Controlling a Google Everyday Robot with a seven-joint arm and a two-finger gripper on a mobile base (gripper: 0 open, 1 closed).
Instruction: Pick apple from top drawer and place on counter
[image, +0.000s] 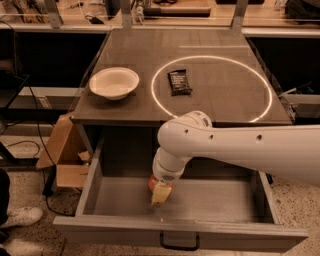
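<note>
The top drawer (120, 197) is pulled open below the counter (220, 85), its black handle at the front. My gripper (160, 194) reaches down into the drawer, left of its middle. The red apple (152, 182) sits right at the gripper; only a small red part shows beside the pale fingertip (161, 193). The white arm hides the rest of the apple and the gripper's upper part.
A white bowl (114, 82) stands on the counter's left. A dark snack bar wrapper (178, 81) lies inside the white circle. A cardboard box (62, 152) stands on the floor left of the drawer. A shoe (17, 217) shows at the lower left.
</note>
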